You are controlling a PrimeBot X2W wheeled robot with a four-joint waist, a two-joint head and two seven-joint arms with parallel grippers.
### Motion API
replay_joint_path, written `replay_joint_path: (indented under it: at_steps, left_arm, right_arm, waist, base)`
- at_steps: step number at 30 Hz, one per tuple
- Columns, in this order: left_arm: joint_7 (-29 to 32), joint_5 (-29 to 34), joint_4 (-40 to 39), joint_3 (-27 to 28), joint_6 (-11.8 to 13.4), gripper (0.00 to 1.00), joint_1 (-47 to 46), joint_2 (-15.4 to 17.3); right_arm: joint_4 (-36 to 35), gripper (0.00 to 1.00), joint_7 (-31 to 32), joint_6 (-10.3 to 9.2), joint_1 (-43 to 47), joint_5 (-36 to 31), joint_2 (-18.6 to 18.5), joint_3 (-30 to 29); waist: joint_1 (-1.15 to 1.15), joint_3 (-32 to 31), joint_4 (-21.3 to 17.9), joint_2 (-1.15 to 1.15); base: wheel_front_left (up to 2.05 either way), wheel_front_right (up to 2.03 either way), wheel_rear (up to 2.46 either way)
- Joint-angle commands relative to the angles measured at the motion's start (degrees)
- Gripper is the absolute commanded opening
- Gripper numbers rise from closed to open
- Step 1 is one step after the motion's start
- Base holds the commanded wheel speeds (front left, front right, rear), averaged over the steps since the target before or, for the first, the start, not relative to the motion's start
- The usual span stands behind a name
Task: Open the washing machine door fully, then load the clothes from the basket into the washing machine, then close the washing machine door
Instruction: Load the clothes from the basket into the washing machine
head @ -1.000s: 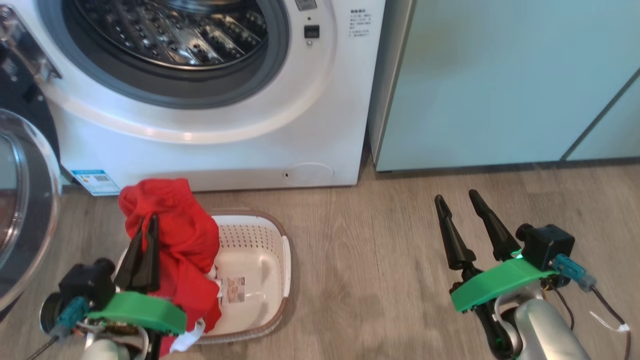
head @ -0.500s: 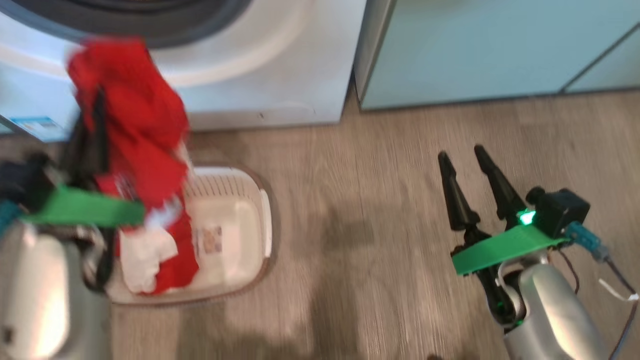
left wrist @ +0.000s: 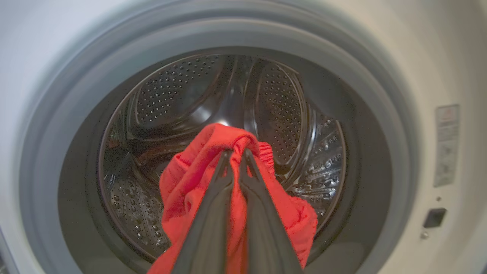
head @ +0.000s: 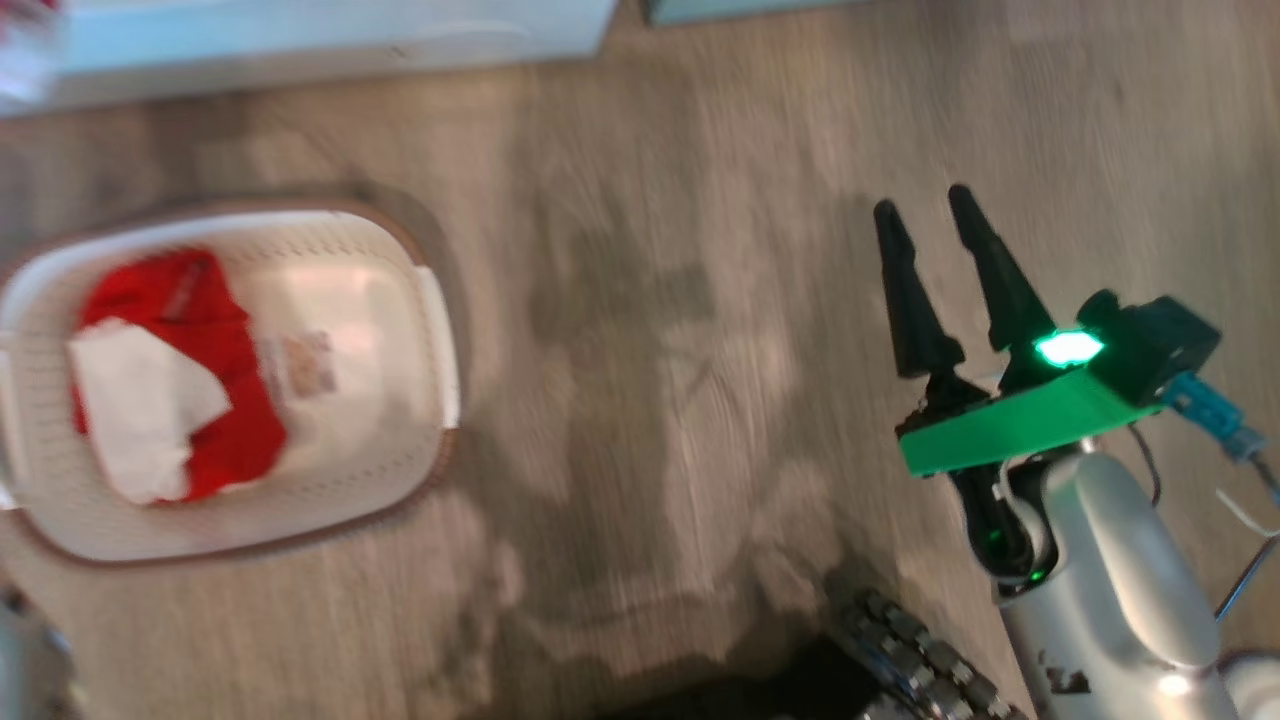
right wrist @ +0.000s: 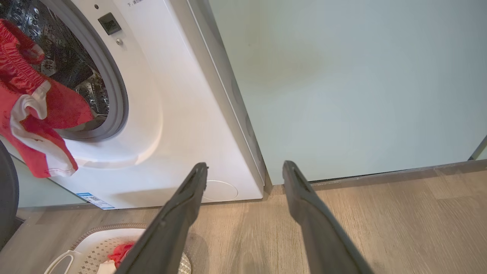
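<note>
My left gripper (left wrist: 236,152) is shut on a bright red garment (left wrist: 190,190) and holds it in front of the washing machine's open steel drum (left wrist: 281,106). In the right wrist view that garment (right wrist: 23,87) hangs, red with white trim, before the grey seal of the washing machine (right wrist: 182,114). The white basket (head: 400,490) stands on the floor at the left with red and white clothes (head: 220,330) in it. My right gripper (head: 922,203) hovers open over the floor to the basket's right, holding nothing. A dark curved edge (right wrist: 7,190) at the far left may be the door.
A pale teal cabinet (right wrist: 342,76) stands directly right of the washer. Wood-look floor (head: 650,350) spreads between the basket and my right arm. The basket (right wrist: 95,243) also shows low in the right wrist view. A dark part of my base (head: 900,650) sits at the bottom.
The head camera has tilted down, so the washer has slid out of the top. My left gripper has lifted the red garment from the basket up to the drum opening. The right gripper stays open.
</note>
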Motion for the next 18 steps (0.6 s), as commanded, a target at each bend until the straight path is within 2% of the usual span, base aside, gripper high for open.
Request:
replay_joint_path:
  at_steps: [1, 3, 6, 7, 12, 18]
  left_arm:
    - [-0.25, -1.23, 0.01, 1.62, -0.06, 0.0, -4.95, 4.6]
    - [-0.25, -1.39, 1.08, 1.13, -0.06, 0.0, -7.26, 5.75]
    - [-0.25, -2.07, 5.27, -0.85, -0.06, 0.0, -14.26, 9.14]
    - [-0.23, -1.95, 8.11, -3.5, -0.06, 0.0, -18.63, 11.93]
    - [2.27, -2.78, 14.22, -10.54, -0.06, 0.0, -29.64, 18.52]
    - [5.17, -3.71, 21.03, -18.9, -0.06, 0.0, -41.34, 23.14]
  right_arm:
    - [-2.5, 1.0, -0.52, 0.0, -0.46, 1.33, 0.3, 0.92]
    - [-2.81, 1.0, -0.52, 0.0, -0.74, 1.87, 0.3, 0.85]
    - [-3.15, 1.0, -0.52, 0.0, -1.48, 3.3, 0.3, 1.92]
    - [-3.25, 1.0, -0.52, 0.0, -1.82, 4.19, 0.3, 2.99]
    - [-4.01, 1.0, -0.52, 0.0, -2.48, 7.95, 0.3, 3.17]
    - [-3.9, 1.0, -0.52, 0.0, -3.31, 9.49, 0.3, 7.12]
  waist:
    - [-0.02, 6.41, -4.13, 0.0]
    - [-0.02, 7.67, -4.51, 0.0]
    - [-0.02, 10.94, -5.69, 0.0]
    - [-0.02, 12.67, -6.41, 0.0]
    - [-0.02, 16.57, -8.42, 0.0]
    - [-0.02, 19.27, -9.78, 0.0]
  base:
    - [0.0, 0.0, 0.0]
    - [0.0, 0.0, 0.0]
    - [0.0, 0.0, 0.0]
    - [0.0, 0.0, 0.0]
    - [0.0, 0.0, 0.0]
    - [0.0, 0.0, 0.0]
